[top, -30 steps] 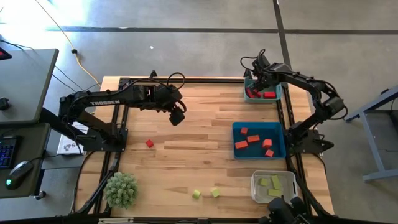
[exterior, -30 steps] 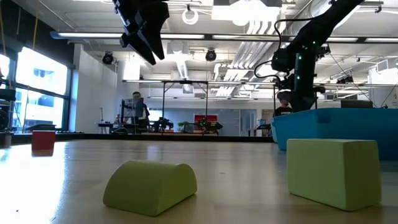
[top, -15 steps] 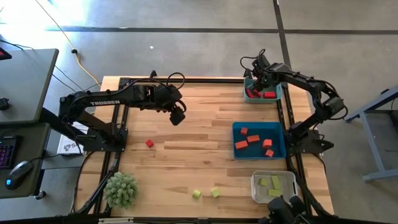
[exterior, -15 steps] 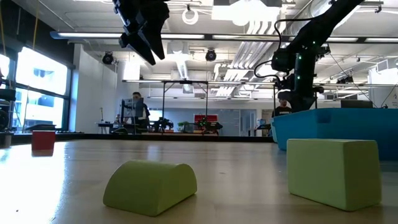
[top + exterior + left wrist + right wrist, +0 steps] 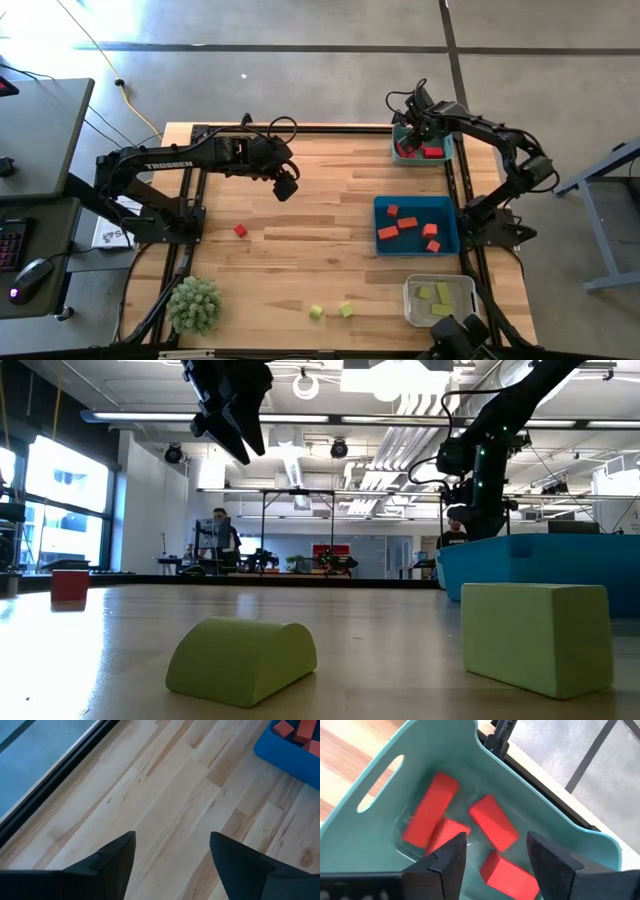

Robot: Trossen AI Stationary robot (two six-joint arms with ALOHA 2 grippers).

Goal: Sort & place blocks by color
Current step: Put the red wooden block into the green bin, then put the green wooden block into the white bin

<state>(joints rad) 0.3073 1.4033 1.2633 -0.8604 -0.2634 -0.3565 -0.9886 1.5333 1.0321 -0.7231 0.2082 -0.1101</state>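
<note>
My right gripper (image 5: 495,851) is open above the teal bin (image 5: 422,146) at the far right, where several red blocks (image 5: 492,822) lie on its floor. My left gripper (image 5: 172,850) is open, raised over bare wood left of centre (image 5: 286,186), touching nothing. One red block (image 5: 240,231) rests on the table near the left arm. Two yellow-green blocks (image 5: 331,311) sit by the near edge; in the low view they are a rounded one (image 5: 241,660) and a cube (image 5: 536,634). Orange blocks fill the blue bin (image 5: 415,224); yellow-green ones lie in the clear bin (image 5: 440,299).
A spiky green plant ball (image 5: 194,305) stands at the near left corner. The three bins line the table's right side. Open wood lies between the left gripper and the blue bin (image 5: 295,742). A person (image 5: 219,532) stands in the room far behind the table.
</note>
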